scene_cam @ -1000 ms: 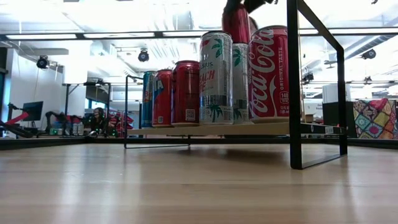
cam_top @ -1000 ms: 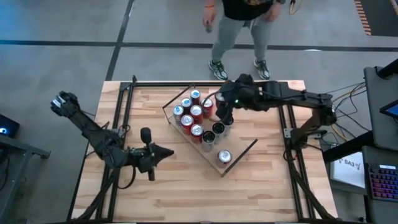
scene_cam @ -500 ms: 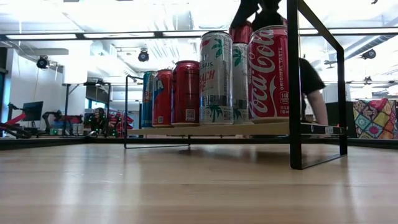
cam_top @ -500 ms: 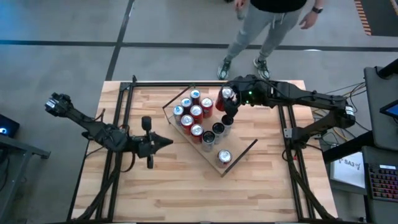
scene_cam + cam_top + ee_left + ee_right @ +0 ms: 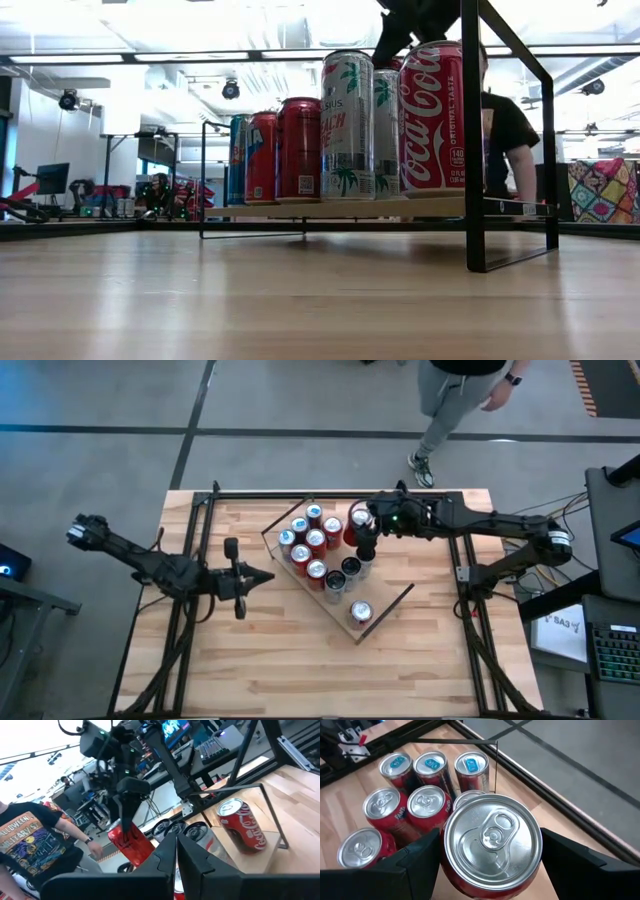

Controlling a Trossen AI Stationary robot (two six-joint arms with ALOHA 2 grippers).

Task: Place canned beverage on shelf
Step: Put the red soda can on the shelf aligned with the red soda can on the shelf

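1. Two arms are seen over the tabletop (image 5: 250, 670); the right gripper (image 5: 360, 532) is at work at the shelf's far corner, and the left gripper (image 5: 262, 577) waits over the tabletop's left half, pointing toward the shelf.
2. A red can (image 5: 491, 842) is pinched between the right gripper's two fingers (image 5: 410, 860), one on each side of its body, with its silver top and pull-tab facing the wrist camera.
3. In the high view the held can (image 5: 358, 520) is seen tilted, just beside the shelf's far corner and next to the cans already standing there.
4. The shelf (image 5: 388, 603), a light-wood board, is set diagonally near the middle of the tabletop, toward its far edge.
5. Several cans (image 5: 313, 542) are grouped on the shelf's far half: blue-topped and red ones in rows, with silver and dark ones beside them.
6. One can (image 5: 360, 612) stands alone near the shelf's near corner, well apart from the group.
7. The left gripper's fingers (image 5: 165, 857) are pressed together, with nothing between them.
8. A person (image 5: 460, 390) is seen on the floor beyond the tabletop's far edge.
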